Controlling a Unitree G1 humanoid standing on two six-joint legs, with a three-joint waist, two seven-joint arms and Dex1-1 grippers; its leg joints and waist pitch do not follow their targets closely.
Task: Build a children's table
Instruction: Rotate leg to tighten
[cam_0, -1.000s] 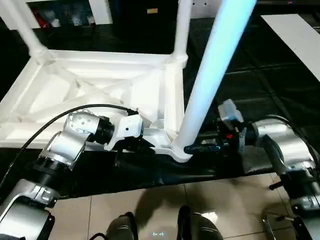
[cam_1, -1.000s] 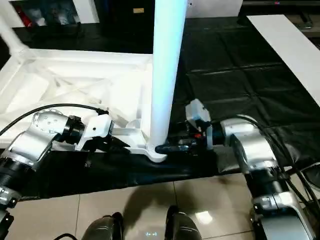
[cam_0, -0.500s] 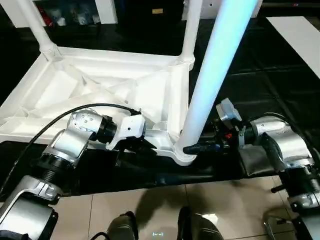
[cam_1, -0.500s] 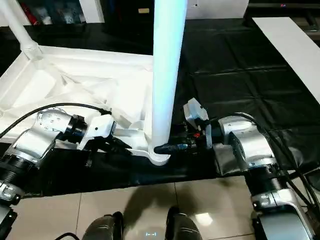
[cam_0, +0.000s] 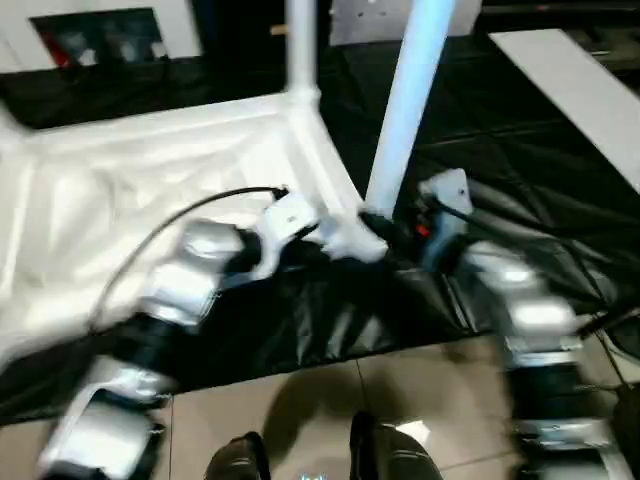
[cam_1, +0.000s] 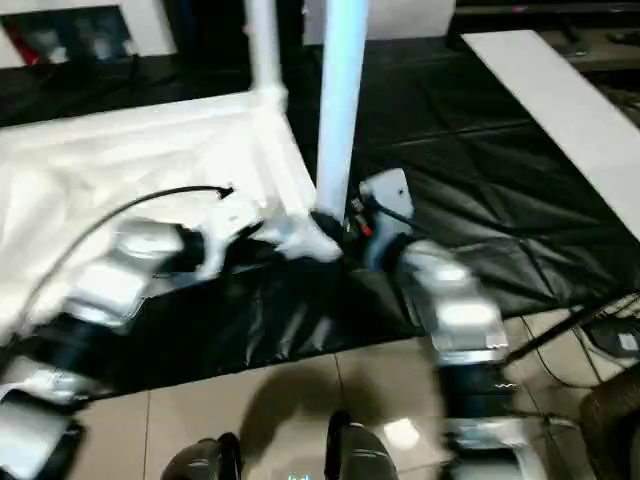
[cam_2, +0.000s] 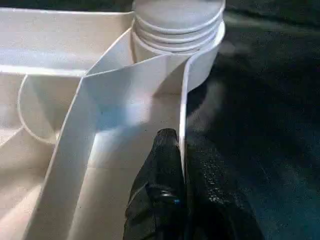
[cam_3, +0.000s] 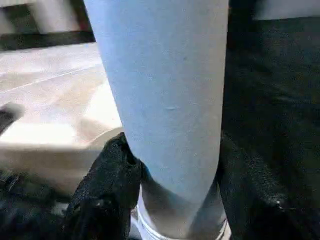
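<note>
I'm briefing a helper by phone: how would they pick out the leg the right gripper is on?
On the black-covered work table lies the upside-down white plastic children's table. At its corner nearest the robot stands a white tubular leg, the one with the right gripper clasping its base.

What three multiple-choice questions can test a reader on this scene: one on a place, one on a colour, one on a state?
1. Where is the right gripper?
A. at the foot of the near leg
B. on the floor
C. at the far leg's top

2. What colour is the work table's cover?
A. red
B. black
C. yellow

3. How do the left gripper's jaws stand?
A. wide open
B. shut on the table top's edge wall
C. shut on a cable

Key: 1 A, its jaws flank the leg just above the socket; 2 B, black sheeting lies under the white table; 3 B, the jaws pinch the thin wall.
</note>
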